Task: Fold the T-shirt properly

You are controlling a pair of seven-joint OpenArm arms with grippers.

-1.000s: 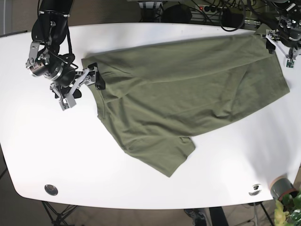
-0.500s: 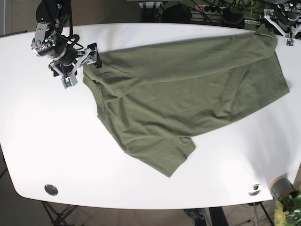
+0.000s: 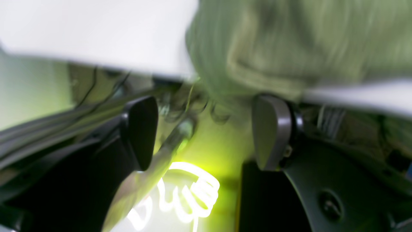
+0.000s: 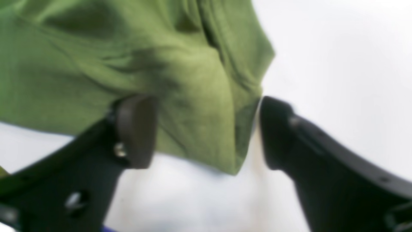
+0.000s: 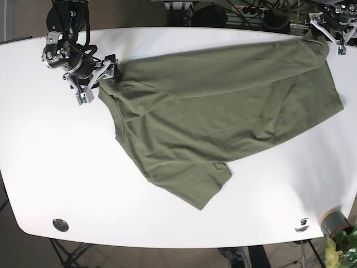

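Observation:
The olive-green T-shirt (image 5: 223, 106) lies spread and rumpled across the white table (image 5: 50, 162), with one sleeve pointing toward the front edge. At the shirt's left corner, my right gripper (image 5: 100, 81) stands open. Its wrist view shows that corner of the T-shirt (image 4: 193, 80) between the two spread fingers (image 4: 136, 129), not pinched. At the far right edge of the table, my left gripper (image 5: 328, 34) is also open at the shirt's top right corner. In its blurred wrist view the T-shirt (image 3: 273, 48) hangs over the table edge just beyond the fingertips (image 3: 270, 129).
A potted plant (image 5: 337, 229) stands at the front right corner beside the table. Two round metal inserts (image 5: 60, 225) (image 5: 303, 224) sit near the front edge. Cables and equipment (image 5: 251, 11) crowd the space behind the far edge. A yellow neon sign (image 3: 186, 193) glows below the left gripper.
My right gripper has moved up toward the far edge along the shirt's left corner. The left gripper has shifted slightly up to the far table edge.

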